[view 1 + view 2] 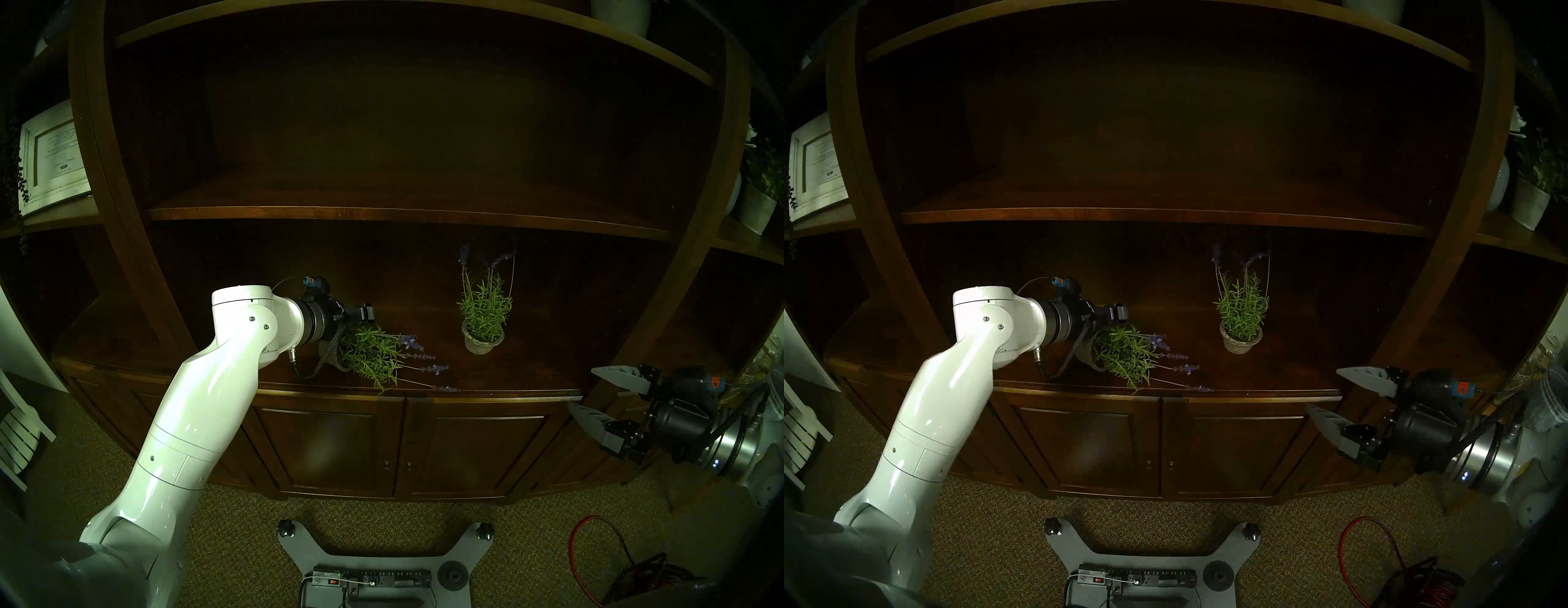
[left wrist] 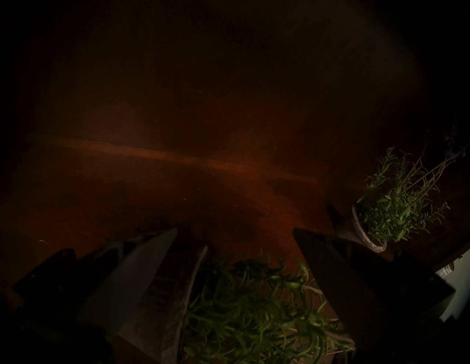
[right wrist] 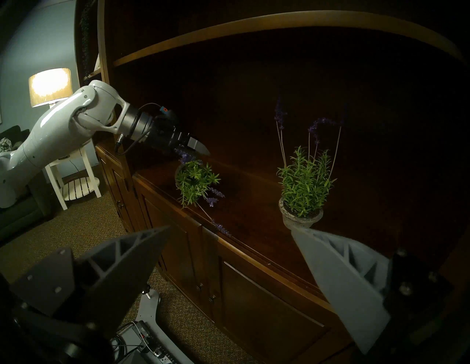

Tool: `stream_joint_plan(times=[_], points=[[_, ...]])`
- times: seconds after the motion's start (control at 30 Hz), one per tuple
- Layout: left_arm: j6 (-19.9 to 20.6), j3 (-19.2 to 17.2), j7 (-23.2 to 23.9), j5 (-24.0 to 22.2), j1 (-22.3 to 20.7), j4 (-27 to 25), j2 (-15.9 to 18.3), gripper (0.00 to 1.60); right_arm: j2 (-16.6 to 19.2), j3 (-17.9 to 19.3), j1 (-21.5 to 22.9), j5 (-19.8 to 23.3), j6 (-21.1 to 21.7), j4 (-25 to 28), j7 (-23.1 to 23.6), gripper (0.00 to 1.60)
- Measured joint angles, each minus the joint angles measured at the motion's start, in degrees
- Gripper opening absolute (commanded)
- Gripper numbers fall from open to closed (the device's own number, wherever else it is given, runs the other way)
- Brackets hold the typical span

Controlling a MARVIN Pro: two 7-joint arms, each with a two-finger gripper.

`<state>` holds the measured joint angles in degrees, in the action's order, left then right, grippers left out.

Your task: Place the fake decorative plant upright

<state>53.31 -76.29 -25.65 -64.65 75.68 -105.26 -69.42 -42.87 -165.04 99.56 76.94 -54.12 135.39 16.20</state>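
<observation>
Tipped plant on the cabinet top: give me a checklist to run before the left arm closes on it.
1. Tipped plant lies on its side on the cabinet top: ok.
2. Left gripper jaws open: ok.
3. Pot between the jaws: cannot tell; one finger is beside it.
4. Upright plant stands apart from it: ok.
5. Right gripper open, off to the side: ok.
6. Flower stems reach the front edge: not ok, may snag.

Both hands [image 2: 235,230] [image 1: 587,392] open, apart
</observation>
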Motion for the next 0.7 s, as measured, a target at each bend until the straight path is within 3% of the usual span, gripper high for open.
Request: stream_joint_plan(times=[0.37, 0.7], points=[[0.0, -0.1, 0.1, 0.7, 0.0, -1.0, 0.0, 1.6, -0.1, 0.0, 0.0, 0.8, 0.0, -0.3, 1.1, 1.6], [0.5, -1.5, 0.1, 0.6, 0.3, -5.2, 1.0, 1.6, -0.1, 0.0, -0.1, 1.6, 0.0, -0.5, 1.9, 1.6]])
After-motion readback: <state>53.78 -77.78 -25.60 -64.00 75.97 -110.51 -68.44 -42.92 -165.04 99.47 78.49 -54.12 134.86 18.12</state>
